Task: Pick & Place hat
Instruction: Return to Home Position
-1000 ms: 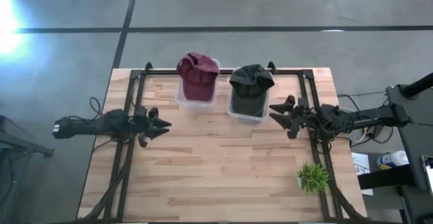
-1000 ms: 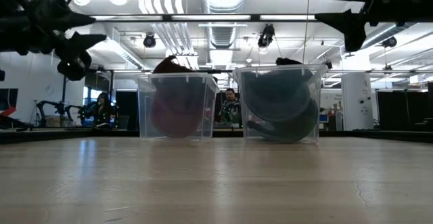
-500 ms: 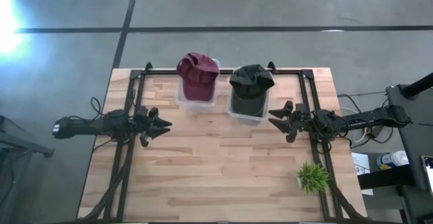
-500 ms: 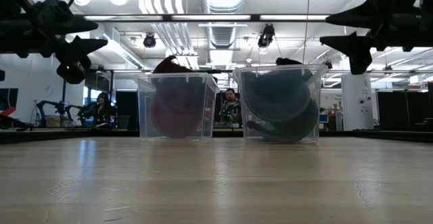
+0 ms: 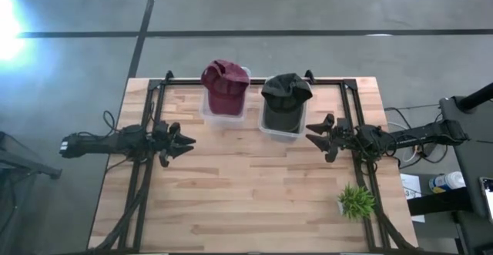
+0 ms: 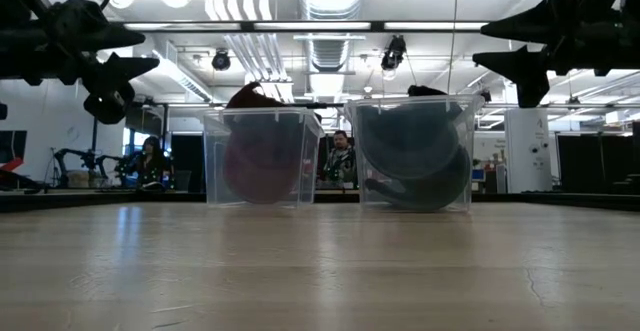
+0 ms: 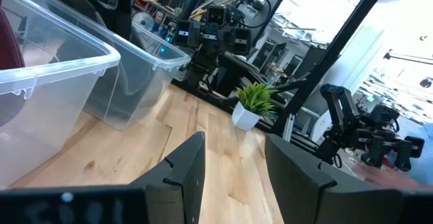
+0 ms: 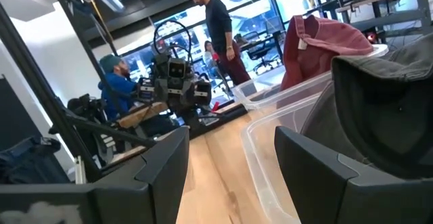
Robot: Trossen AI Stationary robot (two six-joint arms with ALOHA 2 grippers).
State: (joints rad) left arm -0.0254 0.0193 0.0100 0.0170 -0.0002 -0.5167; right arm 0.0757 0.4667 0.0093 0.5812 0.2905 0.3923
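A maroon hat (image 5: 225, 85) sits in the left clear bin (image 5: 223, 110), its top poking above the rim; a dark grey hat (image 5: 286, 92) sits in the right clear bin (image 5: 281, 124). Both bins stand at the table's far side, also in the low view as maroon hat (image 6: 262, 156) and dark hat (image 6: 415, 156). My left gripper (image 5: 185, 140) hovers open above the table's left part, empty. My right gripper (image 5: 314, 130) hovers open just right of the dark hat's bin, empty. The right wrist view shows the dark hat (image 8: 385, 109) and maroon hat (image 8: 325, 45) close ahead.
A small potted plant (image 5: 356, 201) stands near the table's right near corner. Black frame rails (image 5: 146, 170) run along the left and right sides. Bare wood (image 5: 246, 186) lies between the arms. People and equipment show in the room beyond.
My right gripper has moved a little toward the table's near edge and down, staying open beside the dark hat's bin. In the last half second it has kept still.
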